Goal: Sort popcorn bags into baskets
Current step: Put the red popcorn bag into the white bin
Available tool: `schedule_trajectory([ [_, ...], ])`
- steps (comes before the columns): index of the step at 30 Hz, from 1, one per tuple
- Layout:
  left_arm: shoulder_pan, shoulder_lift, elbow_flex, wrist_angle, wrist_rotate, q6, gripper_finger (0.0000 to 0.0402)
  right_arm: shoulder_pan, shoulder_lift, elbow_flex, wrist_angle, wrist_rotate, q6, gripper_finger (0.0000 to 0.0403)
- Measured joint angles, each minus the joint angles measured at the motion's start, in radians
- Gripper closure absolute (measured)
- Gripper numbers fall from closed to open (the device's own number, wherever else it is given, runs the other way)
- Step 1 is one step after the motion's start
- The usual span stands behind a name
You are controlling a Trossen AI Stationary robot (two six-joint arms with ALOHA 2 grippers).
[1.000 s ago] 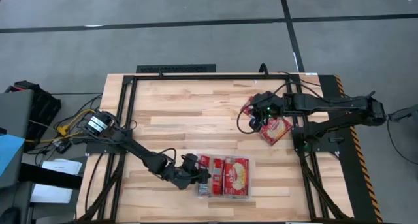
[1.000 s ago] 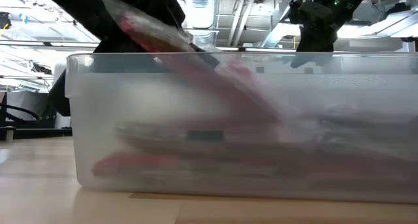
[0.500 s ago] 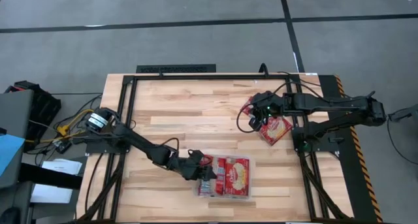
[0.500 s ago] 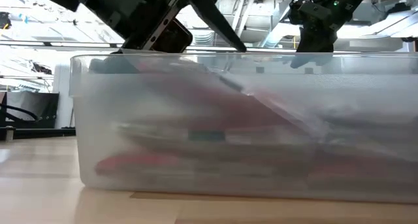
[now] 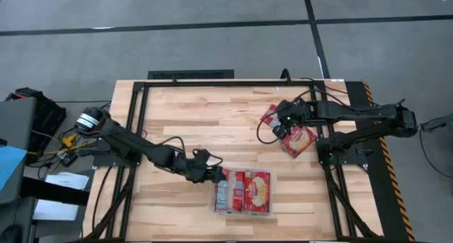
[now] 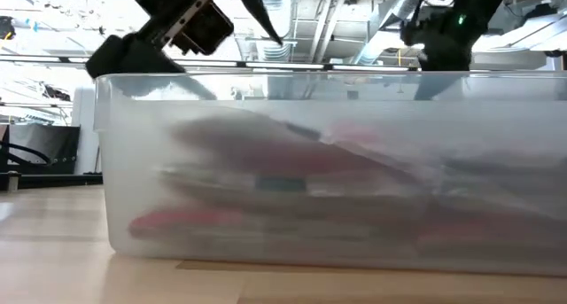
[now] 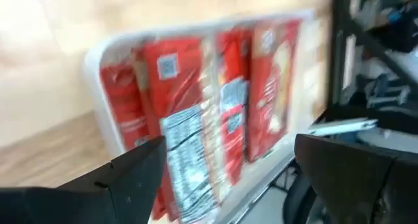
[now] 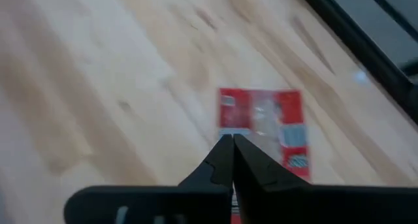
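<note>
Left pincer (image 5: 214, 174) released, empty, at the bin (image 5: 243, 212) edge above stacked popcorn bags (image 5: 255, 190). Right pincer (image 8: 232, 145) clenched over a loose bag (image 8: 261, 119) on the tabletop (image 5: 198, 122). Best opened before descending squarely.

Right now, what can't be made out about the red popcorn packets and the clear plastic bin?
- Count of red popcorn packets in the clear plastic bin: they overlap; the low view's frosted wall blurs them.
- Print on the lone red packet: too blurred in the right wrist view.
- Red packet under the right gripper: partly hidden in the high view.
</note>
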Motion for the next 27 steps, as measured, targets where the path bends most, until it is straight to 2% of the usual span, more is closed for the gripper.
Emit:
schedule_trajectory([
  [6, 0.081, -0.091, 0.001, -0.105, -0.111, 0.068, 0.0076, -0.138, 0.014, -0.146, 0.045, 0.015, 0.016, 0.0383],
  [11, 0.232, -0.105, 0.000, -0.068, -0.015, 0.227, 0.0076, -0.278, 0.031, -0.274, 0.170, 0.012, 0.003, 0.0377],
  [14, 0.314, -0.105, 0.000, -0.068, 0.016, 0.287, 0.0076, -0.324, 0.056, -0.330, 0.227, -0.029, -0.018, 0.0381],
  [18, 0.405, -0.104, 0.000, -0.065, 0.060, 0.372, 0.0076, -0.316, 0.107, -0.369, 0.287, -0.108, -0.018, 0.0385],
  [20, 0.442, -0.104, 0.000, -0.067, 0.084, 0.405, 0.0076, -0.291, 0.145, -0.371, 0.320, -0.116, -0.006, 0.0383],
  [22, 0.475, -0.104, 0.000, -0.067, 0.111, 0.441, 0.0076, -0.265, 0.182, -0.369, 0.394, -0.134, 0.003, 0.0378],
  [27, 0.553, -0.104, 0.000, -0.067, 0.169, 0.529, 0.0076, -0.184, 0.313, -0.323, 0.590, -0.261, 0.003, 0.0373],
])
